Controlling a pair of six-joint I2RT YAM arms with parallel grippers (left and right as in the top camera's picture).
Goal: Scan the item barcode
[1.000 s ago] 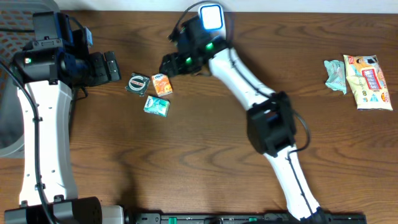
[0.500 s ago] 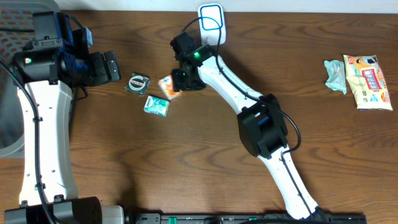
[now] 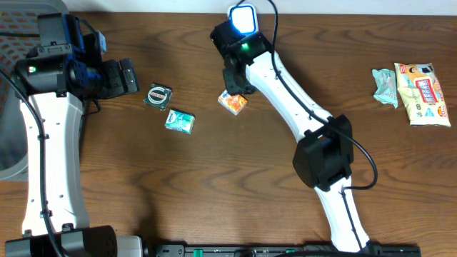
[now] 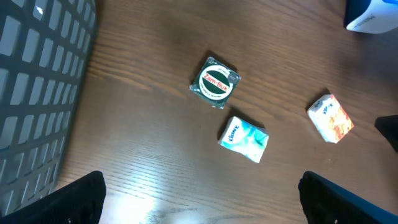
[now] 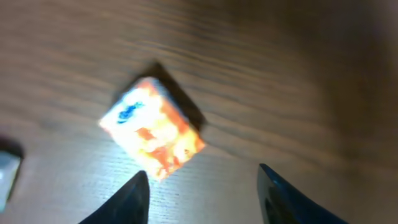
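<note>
**A:** Where's the orange packet point(image 3: 233, 103)?

**B:** Lying on the table point(image 3: 235, 185), in the middle of the far half. It's just on the near side of the right gripper point(image 3: 235, 83) and isn't held.

**A:** Right jaws?

**B:** Partly apart, with nothing between them. In the wrist view the packet lies out ahead of the fingertips point(image 5: 134, 199), closer to the left one, with a shadow beside it (that picture is blurred, so I can't read the print or find a barcode).

**A:** Scanner?

**B:** The white scanner point(image 3: 243, 18) with the blue outline is at the far edge, centre. The right gripper sits just near of it, between scanner and packet. The packet is close to the scanner but not touching it.

**A:** Left side?

**B:** The left gripper point(image 4: 202, 186) is at the far left with its jaws wide and empty. It's above bare wood, beside the grey mesh basket point(image 4: 37, 74). Its camera sees a square green packet with a round label and a teal packet point(image 4: 244, 139) just near-right of the green one, not touching it. The orange packet is further right again.

**A:** Anything else on the table?

**B:** At the far right there's a wipes pack point(image 3: 423, 93), with a crumpled pale-green wrapper point(image 3: 385, 87) right against its left edge. Both are well apart from everything else.
</note>
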